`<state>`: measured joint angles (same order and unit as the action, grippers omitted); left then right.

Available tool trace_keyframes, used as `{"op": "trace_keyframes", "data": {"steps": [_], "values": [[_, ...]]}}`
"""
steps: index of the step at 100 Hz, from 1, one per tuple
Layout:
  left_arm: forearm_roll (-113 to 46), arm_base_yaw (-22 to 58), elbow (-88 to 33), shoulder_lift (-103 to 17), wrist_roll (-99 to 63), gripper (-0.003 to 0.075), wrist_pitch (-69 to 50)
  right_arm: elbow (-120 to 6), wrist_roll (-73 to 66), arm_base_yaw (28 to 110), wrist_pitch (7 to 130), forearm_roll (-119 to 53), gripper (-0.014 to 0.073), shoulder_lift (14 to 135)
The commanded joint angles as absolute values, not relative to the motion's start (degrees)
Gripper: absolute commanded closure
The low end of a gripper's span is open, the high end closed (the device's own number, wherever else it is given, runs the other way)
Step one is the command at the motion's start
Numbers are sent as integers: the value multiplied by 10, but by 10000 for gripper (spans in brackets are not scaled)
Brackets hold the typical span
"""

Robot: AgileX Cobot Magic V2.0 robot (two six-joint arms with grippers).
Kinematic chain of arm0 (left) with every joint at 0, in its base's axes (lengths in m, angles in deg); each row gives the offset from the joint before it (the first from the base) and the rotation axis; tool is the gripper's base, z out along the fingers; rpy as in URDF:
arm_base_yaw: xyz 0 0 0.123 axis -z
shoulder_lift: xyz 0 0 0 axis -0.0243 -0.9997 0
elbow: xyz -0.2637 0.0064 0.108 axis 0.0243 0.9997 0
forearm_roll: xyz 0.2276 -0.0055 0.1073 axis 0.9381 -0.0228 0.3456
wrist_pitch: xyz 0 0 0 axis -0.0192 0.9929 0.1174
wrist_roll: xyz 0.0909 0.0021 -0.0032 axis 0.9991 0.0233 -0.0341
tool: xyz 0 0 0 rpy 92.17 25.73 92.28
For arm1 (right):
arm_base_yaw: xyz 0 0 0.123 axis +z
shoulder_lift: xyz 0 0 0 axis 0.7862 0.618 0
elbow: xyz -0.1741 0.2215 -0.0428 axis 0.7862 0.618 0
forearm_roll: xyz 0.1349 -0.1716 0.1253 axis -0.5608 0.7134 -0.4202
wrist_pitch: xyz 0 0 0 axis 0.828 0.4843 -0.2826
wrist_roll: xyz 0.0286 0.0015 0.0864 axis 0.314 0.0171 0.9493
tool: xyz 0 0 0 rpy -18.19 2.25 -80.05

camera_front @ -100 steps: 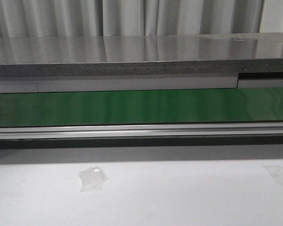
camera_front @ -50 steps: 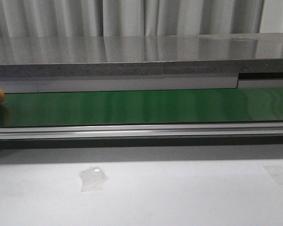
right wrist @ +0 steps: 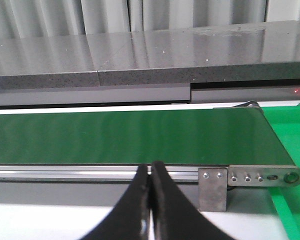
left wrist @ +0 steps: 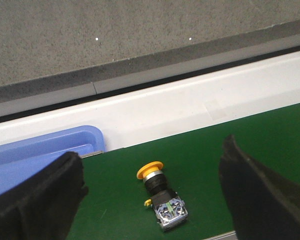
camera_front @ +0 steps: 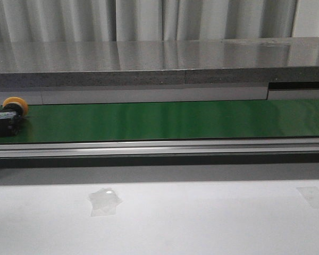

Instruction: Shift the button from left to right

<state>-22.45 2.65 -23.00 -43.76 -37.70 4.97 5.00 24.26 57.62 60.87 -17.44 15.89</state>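
The button (camera_front: 9,116) lies on its side at the far left end of the green conveyor belt (camera_front: 165,121), its orange-yellow cap toward the back and its black body toward the front. In the left wrist view the button (left wrist: 160,195) lies on the belt between the two black fingers of my left gripper (left wrist: 150,200), which is wide open and does not touch it. My right gripper (right wrist: 151,172) is shut and empty, in front of the belt's near rail at the right end. Neither gripper shows in the front view.
A blue tray (left wrist: 45,150) sits beside the belt's left end. A grey stone ledge (camera_front: 159,61) runs behind the belt. An aluminium rail (camera_front: 159,147) edges the belt's front. The belt's right end has a metal bracket (right wrist: 212,190). White table (camera_front: 202,218) with tape patches lies in front.
The button has come into the front view at the left end of the belt and moved rightward; one second ago the belt showed nothing.
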Motion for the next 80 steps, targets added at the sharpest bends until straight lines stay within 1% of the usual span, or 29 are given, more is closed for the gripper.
{"op": "trace_keyframes", "data": {"steps": [1, 19, 40, 61, 80], "values": [[-235, 34, -191, -381, -379, 176, -34, 42, 241, 578, 562, -175, 662, 147], [-235, 34, -65, -262, -379, 176, -95, 42, 241, 578, 562, -175, 662, 147], [-237, 34, 39, -132, -397, 176, -140, 42, 241, 578, 562, -175, 662, 147], [-237, 34, 78, -61, -397, 176, -142, 42, 241, 578, 562, -175, 662, 147], [-237, 34, 78, -56, -397, 181, -141, 42, 241, 578, 562, -175, 662, 147]]}}
